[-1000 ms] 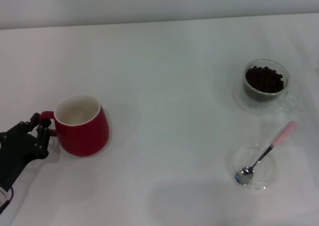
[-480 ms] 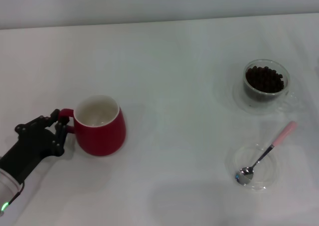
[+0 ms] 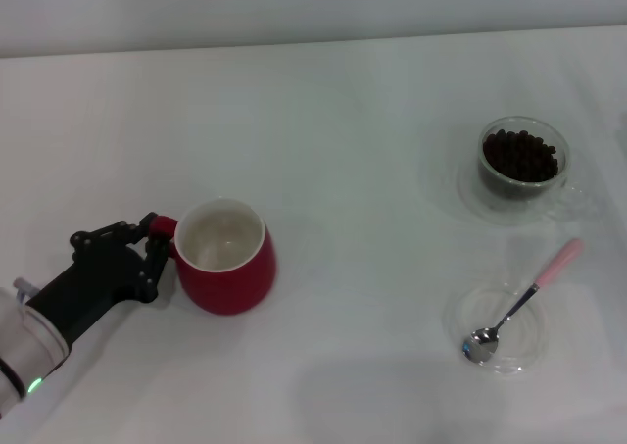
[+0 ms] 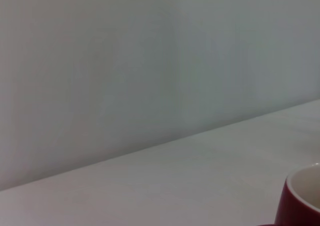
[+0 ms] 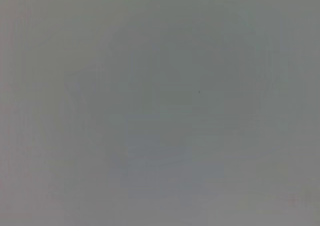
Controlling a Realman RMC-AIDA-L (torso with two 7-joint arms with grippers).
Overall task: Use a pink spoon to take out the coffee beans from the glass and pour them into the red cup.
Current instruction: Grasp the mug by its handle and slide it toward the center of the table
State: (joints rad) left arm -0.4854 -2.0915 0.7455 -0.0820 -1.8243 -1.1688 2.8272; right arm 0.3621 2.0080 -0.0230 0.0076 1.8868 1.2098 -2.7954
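Note:
The red cup (image 3: 228, 260) stands upright on the white table at the lower left, its white inside bare; a piece of its rim (image 4: 302, 198) shows in the left wrist view. My left gripper (image 3: 155, 250) is shut on the cup's loop handle. At the right, the glass (image 3: 522, 160) holds a heap of coffee beans (image 3: 520, 153). In front of it the pink spoon (image 3: 524, 299) lies with its metal bowl in a flat clear dish (image 3: 496, 328), its handle pointing back and right. My right gripper is out of view.
White tabletop (image 3: 353, 170) spreads between the cup and the glass. A pale wall (image 3: 294, 3) runs along the table's far edge. The right wrist view is a plain grey field.
My left gripper has slid the red cup to the right and slightly toward me across the table. The glass, spoon and dish have not moved.

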